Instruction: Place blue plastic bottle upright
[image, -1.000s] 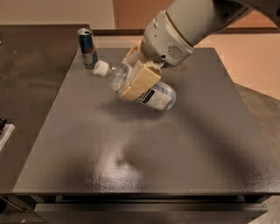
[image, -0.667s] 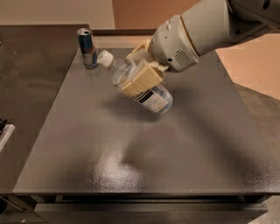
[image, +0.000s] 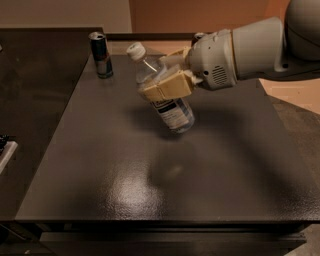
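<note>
The blue plastic bottle (image: 172, 112) is clear, with a white cap at its upper left and a white-and-blue label. It hangs tilted above the dark table (image: 150, 190), cap up and leaning left, base toward the lower right. My gripper (image: 162, 82) is shut on the bottle's middle, its tan fingers (image: 167, 87) clamped across the body. The white arm reaches in from the right.
A slim blue-silver can (image: 101, 55) stands upright at the table's far left corner, left of the bottle's cap. A dark counter lies to the left. A small dark object shows behind the arm at the table's far edge.
The gripper has turned the held bottle from a low tilt toward upright, cap rising. The can has not moved.
</note>
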